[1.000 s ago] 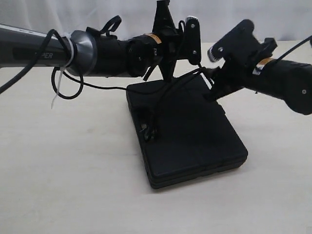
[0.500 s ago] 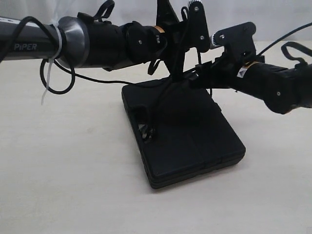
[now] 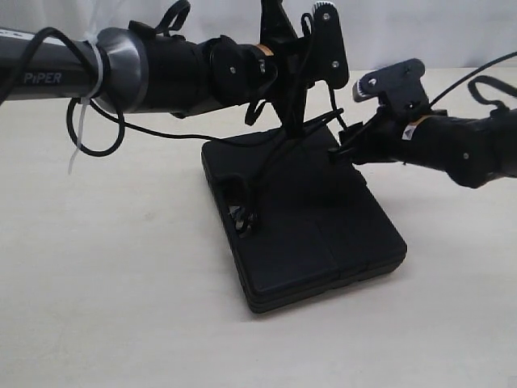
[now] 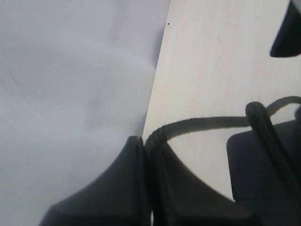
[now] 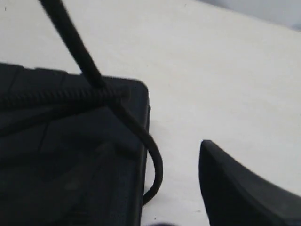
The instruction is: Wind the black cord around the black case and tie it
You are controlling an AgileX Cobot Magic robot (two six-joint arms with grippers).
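The black case (image 3: pixel 315 230) lies flat on the table. The black cord (image 3: pixel 266 166) rises from the case's handle slot (image 3: pixel 241 202) up to my left gripper (image 3: pixel 296 123), which hangs above the case's far edge. The left wrist view shows that gripper (image 4: pixel 149 143) shut on the cord (image 4: pixel 202 123), which leads away in a slack curve. My right gripper (image 3: pixel 346 150) stands open low at the case's far right corner. In the right wrist view the cord (image 5: pixel 80 59) crosses the case (image 5: pixel 70 160) and loops off its edge beside one finger (image 5: pixel 244 188).
The pale table (image 3: pixel 121 291) surrounds the case. A white curtain (image 3: pixel 202 16) hangs behind. The left arm carries a glossy cable and a white zip tie (image 3: pixel 81 137) above the table's left part.
My right gripper has dropped to the case's far right corner. The left gripper rose slightly a second ago, then held still with the cord.
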